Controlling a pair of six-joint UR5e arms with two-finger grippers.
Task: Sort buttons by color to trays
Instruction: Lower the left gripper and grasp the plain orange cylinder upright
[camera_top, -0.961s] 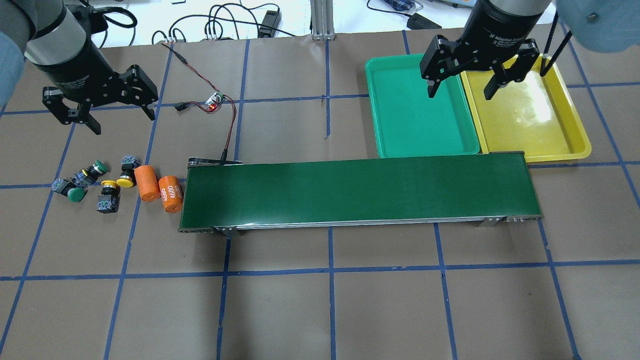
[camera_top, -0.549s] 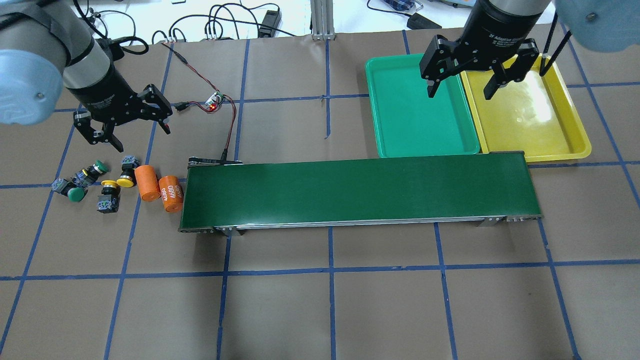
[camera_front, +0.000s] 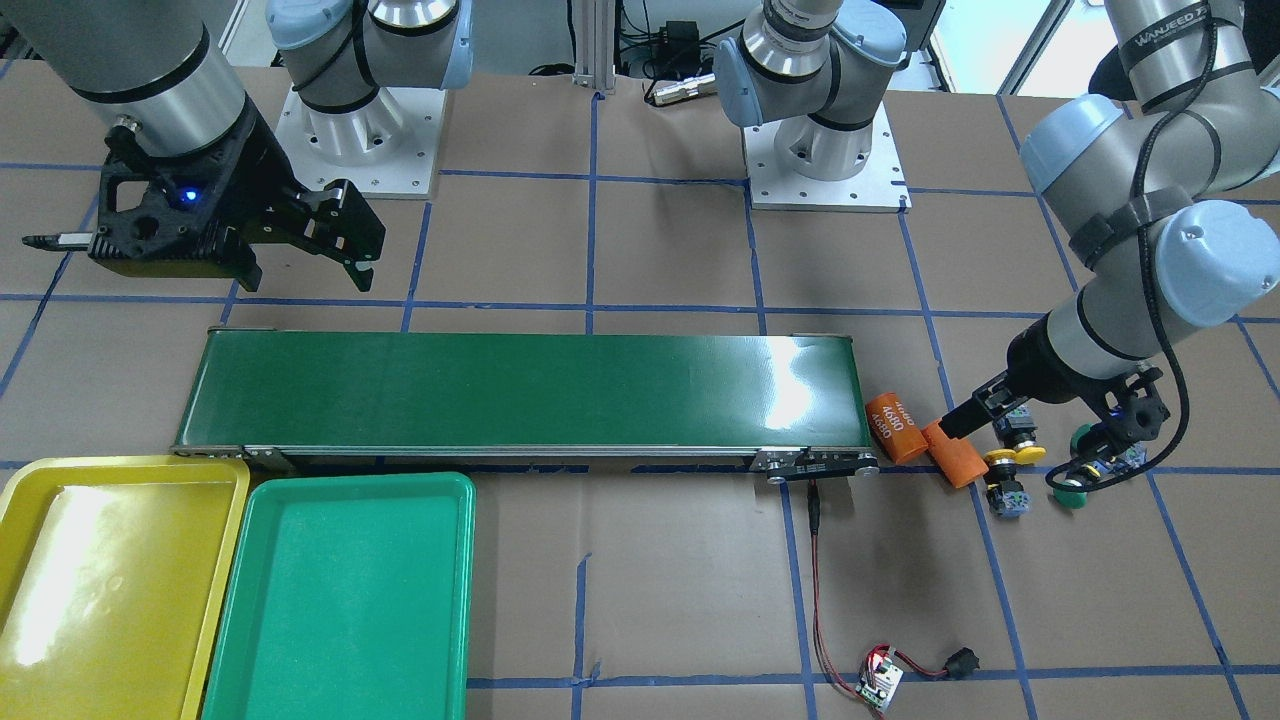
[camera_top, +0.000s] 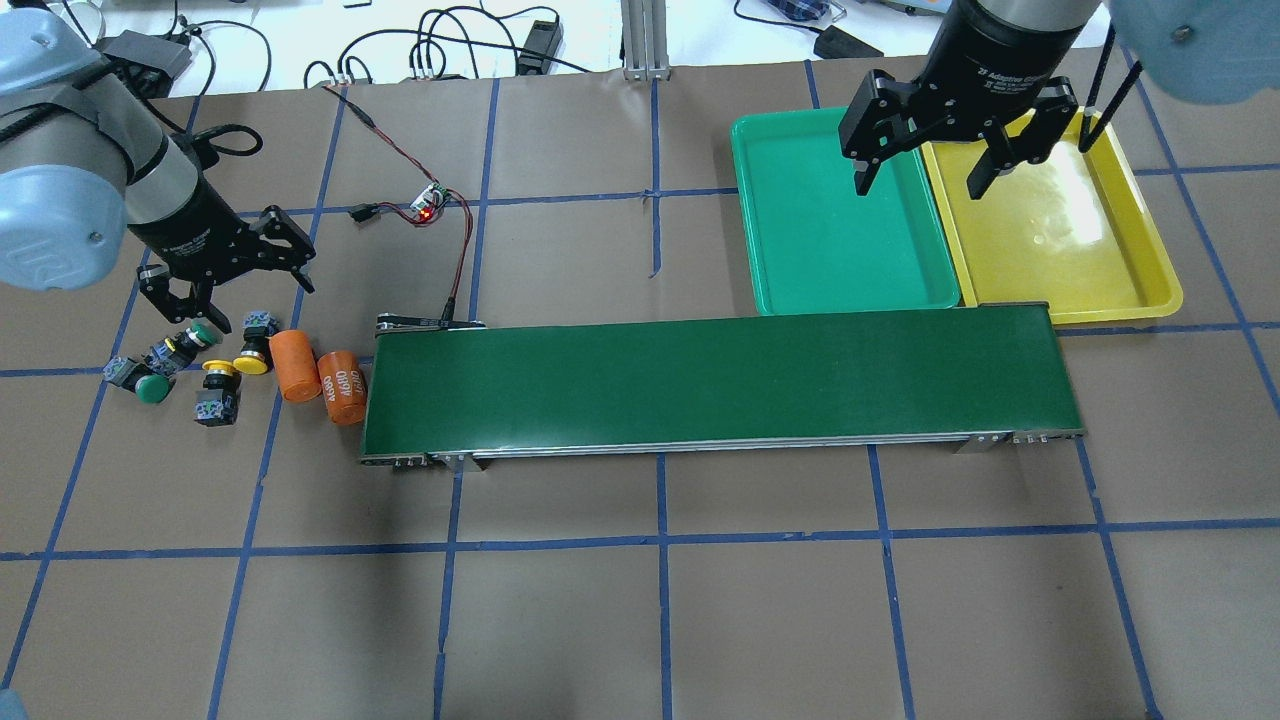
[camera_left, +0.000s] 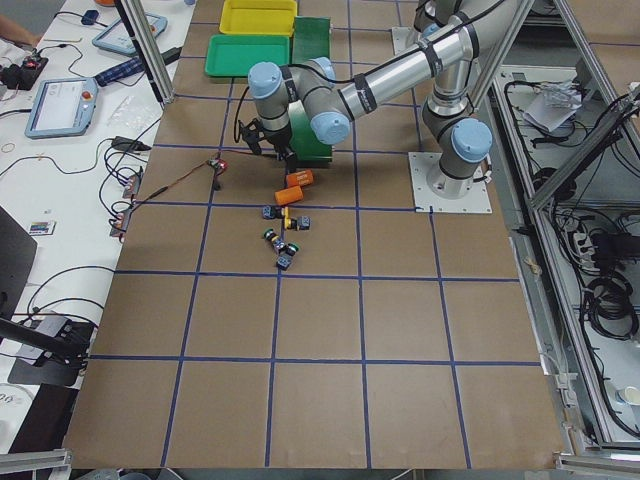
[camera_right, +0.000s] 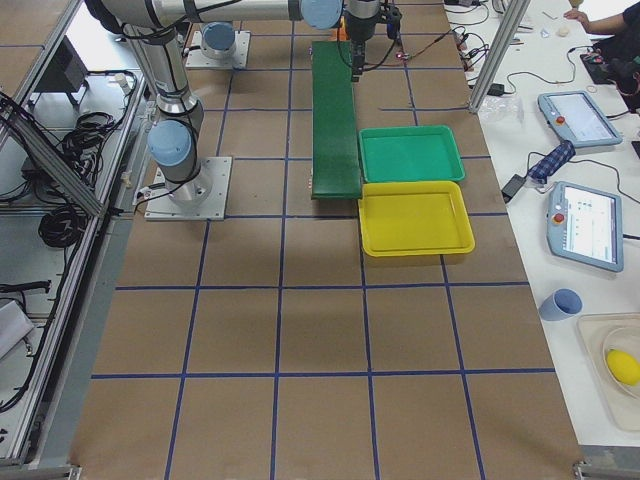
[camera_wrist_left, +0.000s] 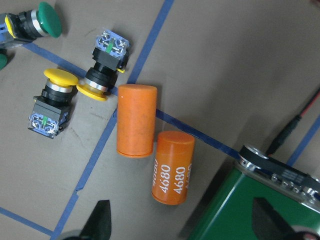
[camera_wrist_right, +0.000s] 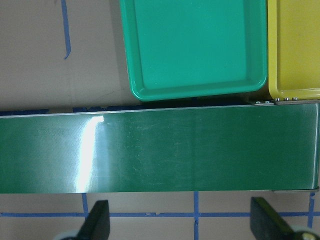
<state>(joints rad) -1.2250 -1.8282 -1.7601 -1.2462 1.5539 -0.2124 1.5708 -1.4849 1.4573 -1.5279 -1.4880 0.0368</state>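
Two yellow-capped buttons (camera_top: 235, 366) (camera_wrist_left: 61, 77) and two green-capped buttons (camera_top: 153, 389) (camera_wrist_left: 47, 20) lie on their sides in a cluster on the table at the left. My left gripper (camera_top: 235, 297) (camera_wrist_left: 185, 225) is open and empty. It hovers just behind the cluster, over the orange cylinders. The green tray (camera_top: 840, 220) and the yellow tray (camera_top: 1060, 230) sit side by side at the far right, both empty. My right gripper (camera_top: 920, 186) (camera_wrist_right: 182, 222) is open and empty, high above the right part of the green belt.
Two orange cylinders (camera_top: 295, 366), one marked 4680 (camera_wrist_left: 172, 167), lie between the buttons and the long dark-green conveyor belt (camera_top: 715, 385). A small circuit board with red and black wires (camera_top: 430, 203) lies behind the belt's left end.
My left gripper has moved forward and down toward the button cluster, still open. The right gripper, buttons and trays have not moved.
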